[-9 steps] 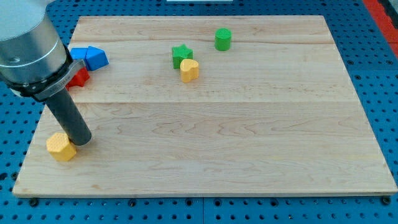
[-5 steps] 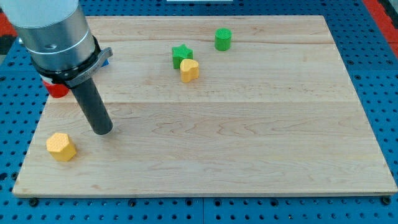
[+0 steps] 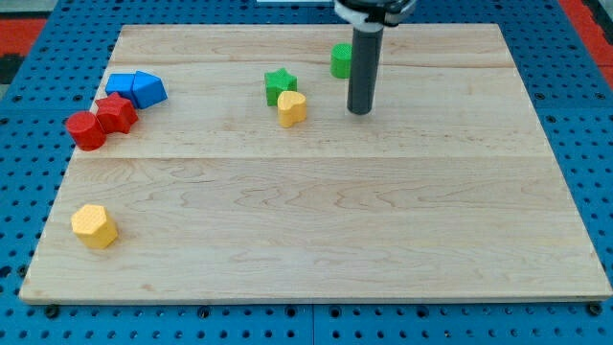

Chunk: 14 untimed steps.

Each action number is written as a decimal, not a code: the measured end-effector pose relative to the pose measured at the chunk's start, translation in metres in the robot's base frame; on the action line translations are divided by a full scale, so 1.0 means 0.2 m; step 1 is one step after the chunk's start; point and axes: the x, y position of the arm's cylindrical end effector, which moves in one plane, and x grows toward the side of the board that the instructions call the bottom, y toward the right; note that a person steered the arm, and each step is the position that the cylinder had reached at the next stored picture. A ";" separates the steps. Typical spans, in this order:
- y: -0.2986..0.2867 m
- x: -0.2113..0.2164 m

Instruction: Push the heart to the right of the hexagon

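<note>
Camera view: the arm enters from the view's top edge, where only the bottom of its dark collar shows, and its straight dark rod drops almost upright onto the wooden surface (image 3: 383,220). The tip (image 3: 360,111) rests in the upper middle of the board, to the view's right of the yellow heart (image 3: 292,107) with a clear gap of bare wood between them. The rod carries no pincer, so there is nothing at its end to be apart or together.

The green cylinder (image 3: 341,60) stands just to the view's left of the rod and higher up; the rod hides its right edge, and whether the two touch cannot be told from this angle. The green star (image 3: 280,84) sits directly above the heart, touching it or very nearly so.

The yellow hexagon (image 3: 94,226) lies alone near the bottom left corner of the board, well apart from the heart and from the tip.

Along the left edge, two blue blocks (image 3: 135,88) sit pressed together; one may be a cube and the other a wedge, though their shapes are hard to read. Just below them a red star-like block (image 3: 116,113) touches a red cylinder (image 3: 85,130).
</note>
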 end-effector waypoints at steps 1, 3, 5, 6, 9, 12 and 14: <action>-0.28 -0.03; -0.77 0.15; -0.85 0.45; -0.85 0.46; -0.76 0.39; -1.18 0.76; -0.84 0.63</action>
